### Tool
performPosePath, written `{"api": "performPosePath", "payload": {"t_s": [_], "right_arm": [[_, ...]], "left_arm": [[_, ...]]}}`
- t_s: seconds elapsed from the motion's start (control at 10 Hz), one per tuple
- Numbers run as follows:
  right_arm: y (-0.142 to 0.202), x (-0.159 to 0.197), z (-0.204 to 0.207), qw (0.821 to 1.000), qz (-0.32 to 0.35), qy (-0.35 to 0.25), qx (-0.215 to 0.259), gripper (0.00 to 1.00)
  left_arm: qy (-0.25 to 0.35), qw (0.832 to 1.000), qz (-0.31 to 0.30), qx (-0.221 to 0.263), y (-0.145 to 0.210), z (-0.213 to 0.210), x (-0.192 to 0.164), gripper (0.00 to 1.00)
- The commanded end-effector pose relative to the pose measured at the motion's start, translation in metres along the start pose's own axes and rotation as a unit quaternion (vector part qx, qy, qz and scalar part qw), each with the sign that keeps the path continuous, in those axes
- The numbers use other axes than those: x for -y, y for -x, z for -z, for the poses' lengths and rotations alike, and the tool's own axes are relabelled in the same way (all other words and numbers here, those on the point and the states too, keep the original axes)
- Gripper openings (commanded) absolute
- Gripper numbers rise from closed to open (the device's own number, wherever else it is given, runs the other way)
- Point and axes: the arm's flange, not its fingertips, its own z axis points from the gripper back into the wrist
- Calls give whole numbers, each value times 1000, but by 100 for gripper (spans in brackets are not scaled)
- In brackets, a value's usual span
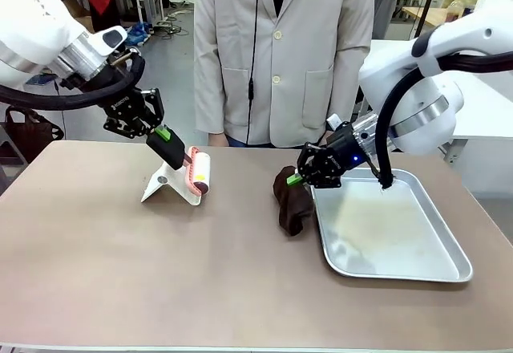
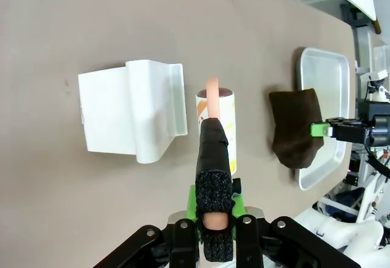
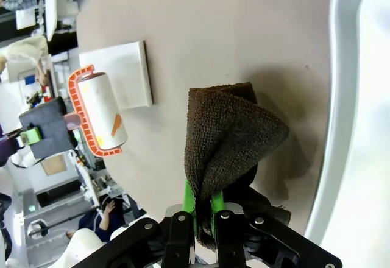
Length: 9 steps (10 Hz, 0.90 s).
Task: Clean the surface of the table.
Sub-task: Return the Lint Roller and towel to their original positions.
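Observation:
The brownish-taupe table (image 1: 120, 265) spans the front view. My left gripper (image 1: 167, 143) is shut on the orange handle of a lint roller (image 1: 199, 173), whose white roll hangs just above the table (image 2: 91, 30) beside a white plastic holder (image 1: 164, 186). From the left wrist, the lint roller (image 2: 218, 122) points away between the fingers, and the holder (image 2: 131, 112) lies to its left. My right gripper (image 1: 298, 178) is shut on a dark brown cloth (image 1: 292, 200) that droops onto the table beside the tray. The cloth (image 3: 228, 137) hangs folded from the fingers.
A shiny metal tray (image 1: 389, 225) lies at the right of the table, its left rim near the cloth. A person in a beige jacket (image 1: 276, 48) stands at the far edge.

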Motion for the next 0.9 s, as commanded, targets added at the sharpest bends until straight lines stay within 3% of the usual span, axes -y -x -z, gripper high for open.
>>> {"api": "performPosePath", "payload": {"t_s": [0.0, 0.2, 0.8], "right_arm": [[-4, -18, 2, 999, -2, 37, 31, 11], [-9, -27, 9, 996, 16, 73, 41, 11], [-20, -24, 33, 995, 33, 94, 30, 11]], "left_arm": [[-19, 1000, 7, 4, 0, 8, 2, 22], [-47, 999, 13, 8, -7, 19, 3, 22], [-68, 997, 13, 14, -23, 37, -5, 22]]}}
